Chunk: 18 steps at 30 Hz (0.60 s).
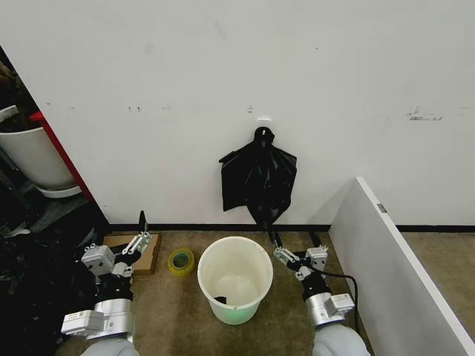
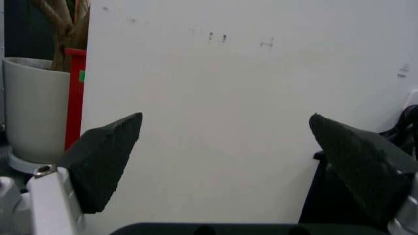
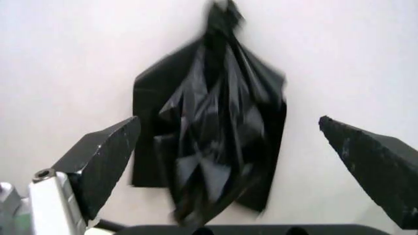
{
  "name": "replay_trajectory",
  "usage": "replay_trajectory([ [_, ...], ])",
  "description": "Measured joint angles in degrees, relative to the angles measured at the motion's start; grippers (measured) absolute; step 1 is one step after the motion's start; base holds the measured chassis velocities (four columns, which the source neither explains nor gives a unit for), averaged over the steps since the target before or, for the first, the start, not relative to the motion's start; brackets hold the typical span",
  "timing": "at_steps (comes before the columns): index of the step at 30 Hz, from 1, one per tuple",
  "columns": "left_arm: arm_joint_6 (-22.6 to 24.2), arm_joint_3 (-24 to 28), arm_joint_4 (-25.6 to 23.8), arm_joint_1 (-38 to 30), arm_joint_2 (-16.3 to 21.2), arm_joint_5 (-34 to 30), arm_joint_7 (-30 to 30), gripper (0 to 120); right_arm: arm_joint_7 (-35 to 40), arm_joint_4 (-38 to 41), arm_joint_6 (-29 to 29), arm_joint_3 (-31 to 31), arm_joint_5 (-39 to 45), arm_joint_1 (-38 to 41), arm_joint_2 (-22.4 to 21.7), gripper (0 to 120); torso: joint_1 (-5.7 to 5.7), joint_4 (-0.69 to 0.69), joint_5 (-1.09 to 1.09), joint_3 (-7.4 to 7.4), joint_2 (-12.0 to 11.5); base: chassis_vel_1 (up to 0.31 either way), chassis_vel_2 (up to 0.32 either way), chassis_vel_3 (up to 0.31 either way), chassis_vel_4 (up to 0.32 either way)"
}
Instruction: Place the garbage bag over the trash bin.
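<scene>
Nearest the robot, the two arms flank the trash bin, which stands upright on the floor with its mouth open and a small dark scrap lying at the bottom. The left gripper sits to the bin's left with its fingers spread wide and holding nothing, aimed at bare wall with the white planter pot off to one side. The right gripper sits just right of the bin's far rim, also wide open and empty. Beyond the bin, against the wall, hangs the bundle of black bags, gathered at a knot on a small wall hook and fanning downward, so its long axis runs vertically and its lower tip drops towards the bin's far right edge. In the right wrist view the bundle lies squarely between the open fingers, straight ahead and farther off. The right arm is clearly the nearer one: the bag lies ahead of and slightly above that gripper, so reaching it looks like a forward and upward move, while the left gripper points well to the left of it. A roll of yellow tape lies on the floor left of the bin.
</scene>
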Motion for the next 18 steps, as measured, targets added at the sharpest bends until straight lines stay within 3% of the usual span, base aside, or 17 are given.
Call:
replay_trajectory([
  [2,-0.03,0.02,0.0,0.08,-0.05,0.11,0.0,100,-0.08,-0.94,0.12,0.04,-3.7,0.81,0.13,100,0.0,0.0,0.0,0.0,0.0,0.0,0.0,0.0,0.0],
  [7,-0.06,0.04,-0.11,0.34,-0.17,0.7,-0.01,100,-0.13,-9.69,-0.13,-1.08,-24.95,8.61,1.69,100,0.0,0.0,0.0,0.0,0.0,0.0,0.0,0.0,0.0],
  [11,0.05,-0.19,-0.15,0.34,-0.16,0.75,-0.01,100,-0.18,-13.29,-1.99,-3.73,-27.29,13.0,2.31,100,0.0,0.0,-0.01,0.01,0.0,0.0,0.0,0.0,0.0],
  [18,0.34,-0.53,0.15,0.14,-0.38,0.78,-0.07,100,0.42,-21.93,-10.6,-9.7,-27.15,23.0,4.68,100,0.0,0.02,-0.01,0.01,0.0,0.0,0.0,0.0,0.0],
])
